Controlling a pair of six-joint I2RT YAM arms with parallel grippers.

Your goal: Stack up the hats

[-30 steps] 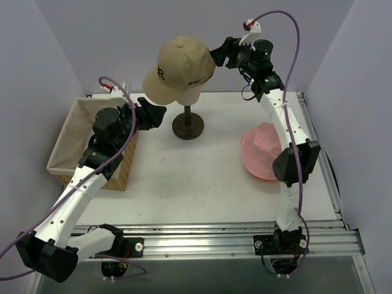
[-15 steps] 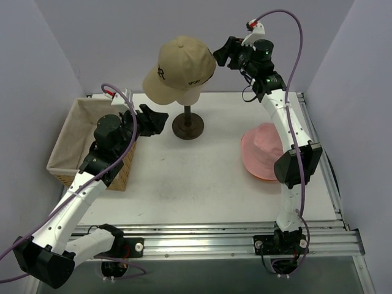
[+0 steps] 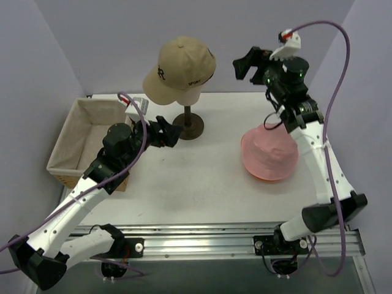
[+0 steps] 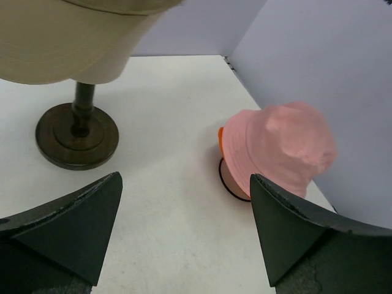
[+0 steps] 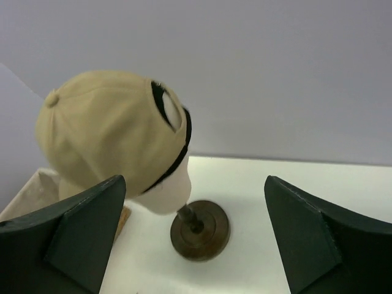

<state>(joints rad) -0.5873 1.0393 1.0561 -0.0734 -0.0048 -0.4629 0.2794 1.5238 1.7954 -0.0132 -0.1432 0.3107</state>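
Tan cap point(image 3: 184, 64), dark lettering, pale pink hat point(image 3: 269, 153), floppy

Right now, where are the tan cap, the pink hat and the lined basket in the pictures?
tan cap point(image 3: 180, 64): top external view, on its crown.
pink hat point(image 4: 278, 147): left wrist view, on its crown.
lined basket point(image 3: 67, 138): top external view, on its left inner wall.

Left end effector point(image 3: 169, 133) low, right end effector point(image 3: 244, 63) raised, both gaping wide, empty.
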